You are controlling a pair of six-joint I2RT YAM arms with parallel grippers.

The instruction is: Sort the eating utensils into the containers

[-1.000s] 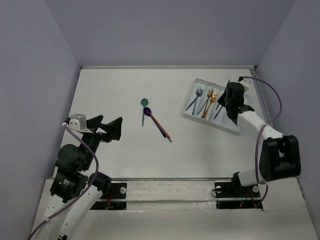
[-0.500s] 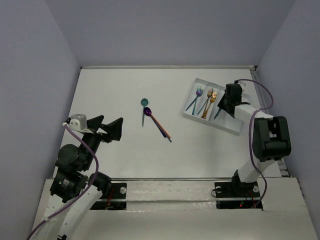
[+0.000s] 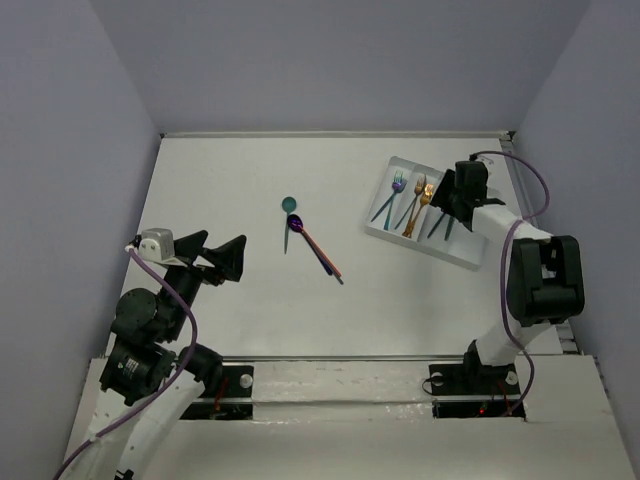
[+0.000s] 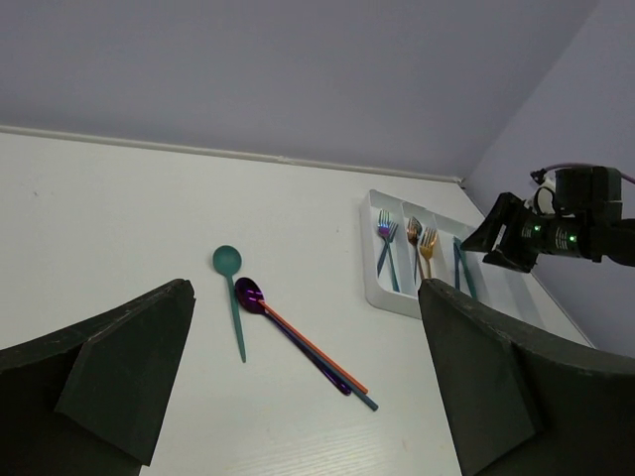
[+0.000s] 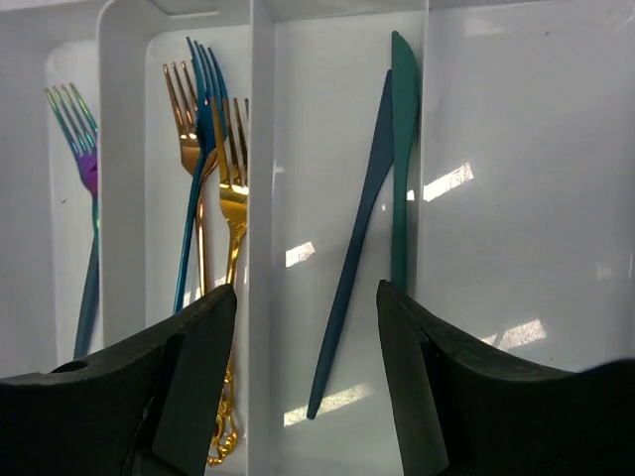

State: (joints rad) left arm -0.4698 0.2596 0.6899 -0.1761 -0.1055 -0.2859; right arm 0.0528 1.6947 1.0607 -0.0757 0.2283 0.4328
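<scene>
While the right jaws hang open and empty over the tray point(image 3: 462, 255), close above two teal knives point(image 5: 400, 149), any descent could knock them askew. Left jaws gape empty; loose utensils point(image 3: 320, 252) lie bunched on the worktop point(image 3: 220, 180), inviting a double pick.

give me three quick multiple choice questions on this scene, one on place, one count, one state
1. Where are the two knives?
A) together in one tray compartment, beside the forks
B) outside the tray
C) on top of the forks

2. How many forks are in the tray?
A) two
B) five
C) six

3. The right gripper is:
A) shut on a fork
B) shut on a knife
C) open, empty

Answers: 1 A, the right wrist view shows both in one slot; 2 B, two crossed in one slot, three in the next; 3 C, its fingers stand apart, gripping nothing.
</scene>
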